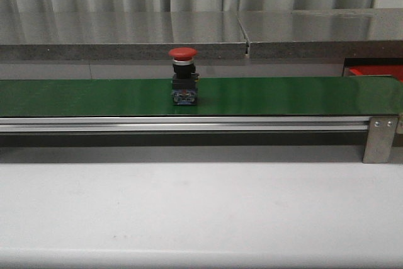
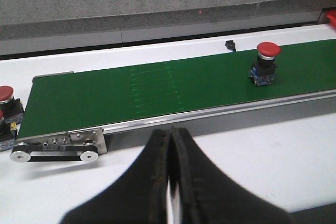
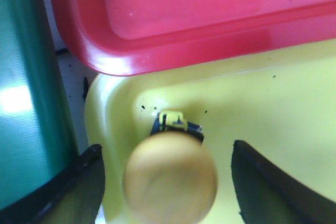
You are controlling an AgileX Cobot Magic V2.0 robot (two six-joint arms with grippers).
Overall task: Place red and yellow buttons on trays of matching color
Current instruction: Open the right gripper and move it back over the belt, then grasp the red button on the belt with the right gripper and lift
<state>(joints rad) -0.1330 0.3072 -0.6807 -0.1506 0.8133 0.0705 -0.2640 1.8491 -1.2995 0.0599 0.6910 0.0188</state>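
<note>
Yellow is, by the look of it, half settled: in the right wrist view a yellow dome-capped push button (image 3: 170, 174) stands inside the yellow plastic tray (image 3: 273, 103), near its corner, with the right gripper (image 3: 168, 182) hanging over it, fingers spread wide on either side and touching nothing. Beside that tray lies a red plastic tray (image 3: 210, 9), bare as far as this view reaches. Red work remains: a red mushroom-capped push button (image 1: 183, 75) stands upright on the green conveyor belt (image 1: 283, 96), unheld. Only the left wrist view shows more red-capped buttons (image 2: 7, 109) waiting off the belt's end, and the left gripper (image 2: 170, 182) pressed together on nothing, well short of the belt. From the front neither arm shows, and only a red sliver at the far right hints at the trays.
</note>
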